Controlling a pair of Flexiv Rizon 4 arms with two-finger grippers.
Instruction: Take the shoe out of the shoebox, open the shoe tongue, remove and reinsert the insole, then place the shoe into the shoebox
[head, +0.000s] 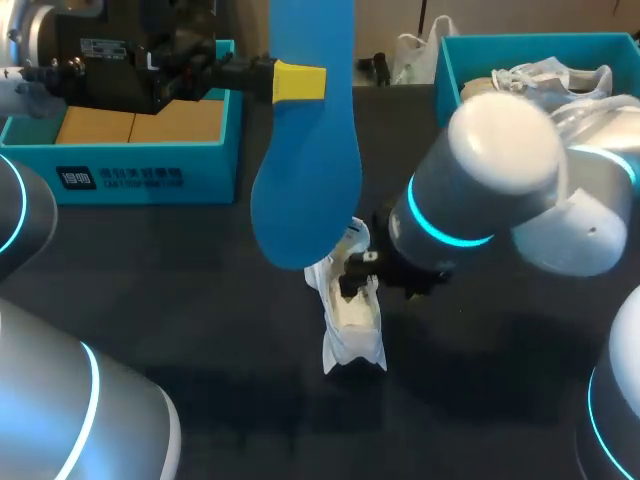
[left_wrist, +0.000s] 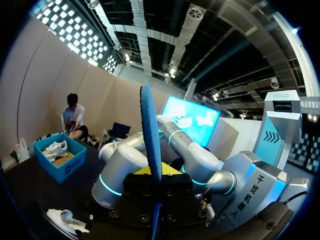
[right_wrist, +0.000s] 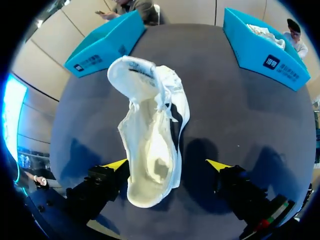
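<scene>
Holding insole (head: 305, 190) aloft, clamped in left gripper (head: 298, 82), clear of shoe (head: 350, 320); straddling shoe with right gripper (right_wrist: 167, 165) spread, probably for reinsertion.

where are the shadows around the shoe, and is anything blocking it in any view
Head view: the raised insole in the left gripper overlaps the far end of the shoe; soft shadows lie on the table around it. Right wrist view: shoe unblocked, dark shadows either side. Left wrist view: the edge-on insole cuts through the middle.
</scene>
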